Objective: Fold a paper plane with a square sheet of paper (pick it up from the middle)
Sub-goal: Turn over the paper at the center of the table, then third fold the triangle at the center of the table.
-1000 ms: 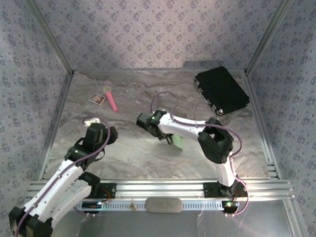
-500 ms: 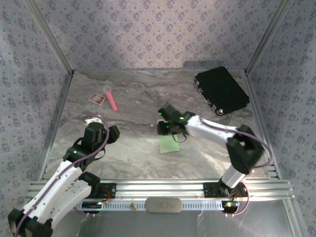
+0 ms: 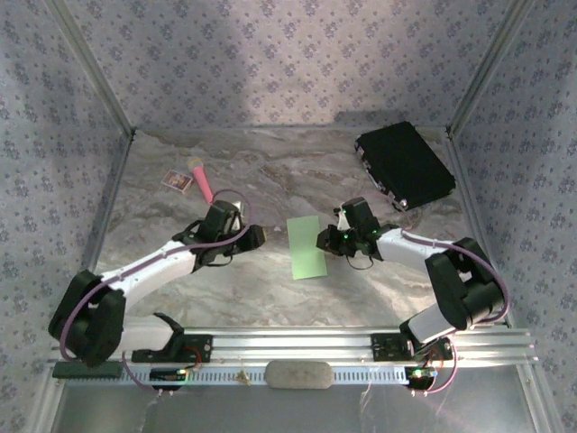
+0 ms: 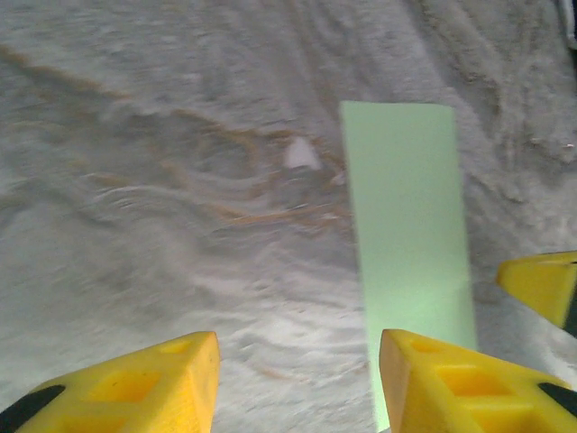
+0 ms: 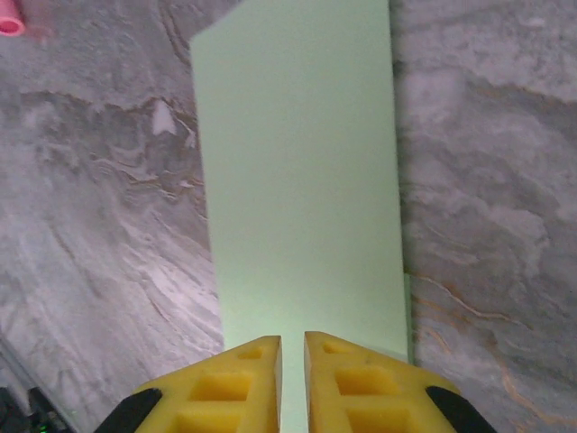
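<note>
The square sheet of paper (image 3: 306,246), lime green and folded into a narrow rectangle, lies flat on the marble table's middle. In the top view the sheet (image 5: 297,171) has both far corners square. My right gripper (image 3: 325,240) is at its right edge; its jaws (image 5: 293,341) are all but shut over the near edge, and I see no paper pinched. My left gripper (image 3: 255,237) sits just left of the sheet, open (image 4: 297,345) over bare table. A yellow fingertip (image 4: 541,284) of the right gripper shows beyond the paper.
A black case (image 3: 404,165) lies at the back right. A pink stick (image 3: 202,182) and a small white card (image 3: 177,180) lie at the back left; the stick's end (image 5: 11,18) shows in the right wrist view. Metal rails (image 3: 288,343) border the front.
The sheet was lifted in my right gripper; now it lies flat. The right gripper has stayed near the sheet's right edge. My left arm has swung right, up to the paper.
</note>
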Available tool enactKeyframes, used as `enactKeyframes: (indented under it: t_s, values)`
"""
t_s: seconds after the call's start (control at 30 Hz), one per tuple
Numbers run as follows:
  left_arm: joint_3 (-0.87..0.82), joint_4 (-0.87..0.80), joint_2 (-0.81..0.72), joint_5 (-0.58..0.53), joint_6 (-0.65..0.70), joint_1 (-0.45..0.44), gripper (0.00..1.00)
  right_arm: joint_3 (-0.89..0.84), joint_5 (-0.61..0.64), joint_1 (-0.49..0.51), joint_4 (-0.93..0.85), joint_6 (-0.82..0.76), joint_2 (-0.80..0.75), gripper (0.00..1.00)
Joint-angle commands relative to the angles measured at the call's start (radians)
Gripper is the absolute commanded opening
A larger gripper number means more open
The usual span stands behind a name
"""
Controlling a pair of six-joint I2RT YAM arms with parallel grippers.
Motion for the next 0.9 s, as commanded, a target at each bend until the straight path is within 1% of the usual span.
enactKeyframes:
  t_s: [0.0,0.13,0.23,0.43,0.63,0.8,0.87]
  values:
    - [0.04,0.092,0.047,0.046,-0.048,-0.021,0.5,-0.025,-0.083,-0.032,0.062,0.015,0.02,0.14]
    - [0.054,0.104,0.089,0.049,-0.056,-0.034,0.51,-0.051,-0.129,-0.076,0.079,0.011,0.026,0.1]
    - [0.063,0.123,0.13,0.087,-0.071,-0.034,0.5,-0.064,-0.147,-0.096,0.09,0.01,0.027,0.1]
    - [0.077,0.15,0.179,0.135,-0.079,-0.044,0.5,-0.06,-0.174,-0.094,0.136,0.03,0.06,0.09]
    - [0.084,0.17,0.218,0.166,-0.091,-0.045,0.5,-0.023,-0.194,-0.082,0.129,0.029,0.103,0.08]
    - [0.099,0.191,0.264,0.204,-0.101,-0.047,0.5,-0.021,-0.195,-0.076,0.125,0.028,0.141,0.08]
    - [0.098,0.192,0.268,0.203,-0.097,-0.048,0.5,-0.027,-0.194,-0.076,0.131,0.029,0.158,0.08]
